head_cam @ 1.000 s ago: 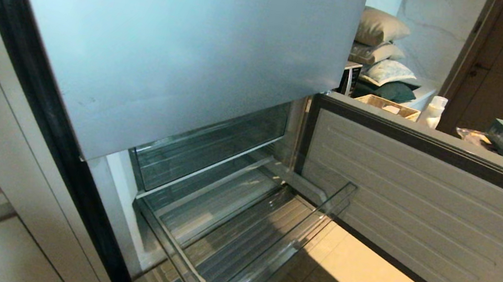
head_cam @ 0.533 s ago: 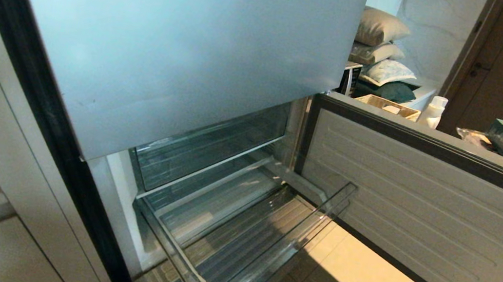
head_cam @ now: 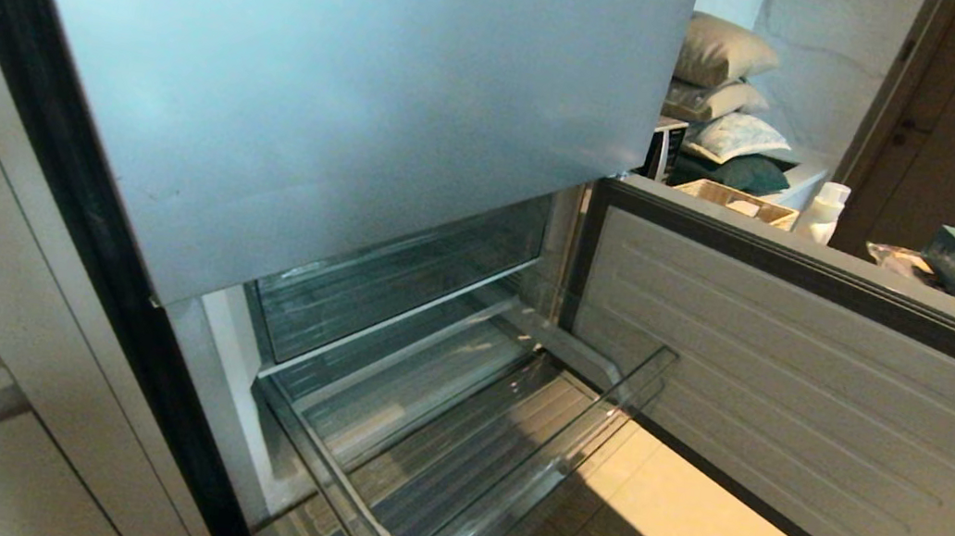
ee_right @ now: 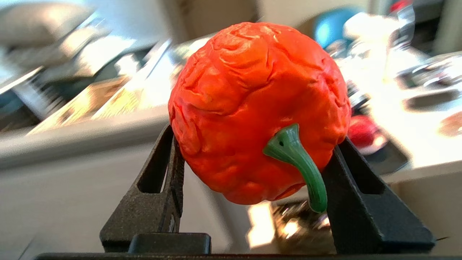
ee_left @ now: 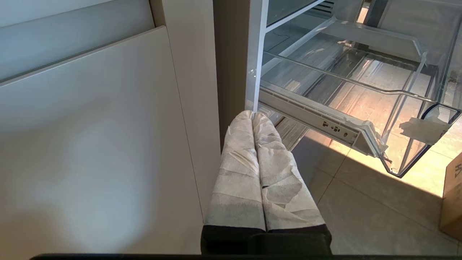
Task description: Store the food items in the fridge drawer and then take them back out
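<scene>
Head view: the fridge drawer (head_cam: 448, 479), a clear ribbed bin, stands pulled out below the silver-blue upper door (head_cam: 325, 88), with the lower door (head_cam: 796, 397) swung open to its right. The drawer floor is bare, and neither arm appears here.

Left wrist view: the left gripper (ee_left: 252, 116) hangs low beside the fridge's left edge, near the floor tiles (ee_left: 361, 216). Its two paper-wrapped fingers (ee_left: 238, 173) are pressed together with nothing between them. The drawer's side rail (ee_left: 310, 119) and clear front lip (ee_left: 426, 130) show just beyond the fingertips. A cardboard box (ee_left: 453, 195) at the edge bears a dark mark, too cropped to read.

Right wrist view only: the right gripper (ee_right: 252, 159) clamps a wrinkled orange-red food item (ee_right: 252, 108) with a green stem (ee_right: 299, 162), one black finger on each flank. The background is a blurred, cluttered counter (ee_right: 379, 94); a second small red piece (ee_right: 361, 131) lies there. No writing is legible.
</scene>
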